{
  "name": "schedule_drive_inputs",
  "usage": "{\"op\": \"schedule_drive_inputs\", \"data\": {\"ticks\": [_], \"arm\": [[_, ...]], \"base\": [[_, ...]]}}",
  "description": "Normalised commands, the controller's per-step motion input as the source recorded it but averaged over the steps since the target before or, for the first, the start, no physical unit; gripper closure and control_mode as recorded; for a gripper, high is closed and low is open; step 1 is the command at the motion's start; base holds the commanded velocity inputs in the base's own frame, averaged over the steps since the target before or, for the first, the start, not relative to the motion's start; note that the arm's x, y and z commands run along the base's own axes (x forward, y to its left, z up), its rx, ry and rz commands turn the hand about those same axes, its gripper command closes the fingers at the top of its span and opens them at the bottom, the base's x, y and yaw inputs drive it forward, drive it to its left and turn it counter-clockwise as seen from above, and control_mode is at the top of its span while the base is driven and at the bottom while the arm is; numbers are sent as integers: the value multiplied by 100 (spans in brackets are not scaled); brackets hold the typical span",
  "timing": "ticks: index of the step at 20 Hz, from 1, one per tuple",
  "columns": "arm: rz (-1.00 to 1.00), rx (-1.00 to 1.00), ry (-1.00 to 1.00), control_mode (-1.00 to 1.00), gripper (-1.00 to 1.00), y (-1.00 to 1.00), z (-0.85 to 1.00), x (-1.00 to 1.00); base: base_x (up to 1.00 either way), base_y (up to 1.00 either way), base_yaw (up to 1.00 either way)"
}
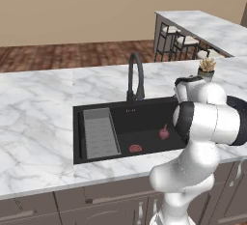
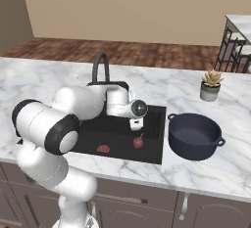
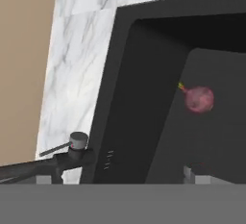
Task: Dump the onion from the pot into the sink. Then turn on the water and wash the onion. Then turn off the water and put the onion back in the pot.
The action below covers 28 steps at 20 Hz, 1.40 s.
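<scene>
The reddish-purple onion (image 1: 164, 132) (image 2: 138, 141) (image 3: 199, 99) lies on the floor of the black sink (image 1: 144, 104) (image 2: 154, 119) (image 3: 144, 74), near its right end. My gripper (image 2: 136, 125) (image 3: 120, 180) hangs open above the basin's right half, well above the onion and off to one side of it, with nothing between its fingers. The dark pot (image 2: 194, 135) stands upright and empty on the counter right of the sink. No water falls from the black gooseneck faucet (image 1: 135, 74) (image 2: 100, 68); its lever handle (image 3: 78, 141) shows in the hand view.
A grey ribbed tray (image 1: 100, 132) fills the sink's left end, and a red drain disc (image 1: 135, 147) (image 2: 103, 148) sits on the basin floor. A small planter (image 1: 207, 67) (image 2: 212, 86) stands behind the pot. Marble counter surrounds the sink.
</scene>
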Motion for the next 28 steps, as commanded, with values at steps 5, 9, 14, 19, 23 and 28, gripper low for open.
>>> {"op": "schedule_drive_inputs", "data": {"ticks": [5,9,14,19,23,28], "arm": [[-15,-31,17,-100,-100,8,100,-37],[-15,-34,25,-100,-100,0,100,-48],[-12,-31,36,-100,-100,0,82,-54],[-2,-12,44,-100,-100,-6,97,-8],[3,-3,41,-100,-100,-2,97,0],[16,0,33,-100,-100,0,34,-1]], "base": [[0,0,0],[0,0,0],[0,0,0],[0,0,0],[0,0,0],[0,0,0]]}}
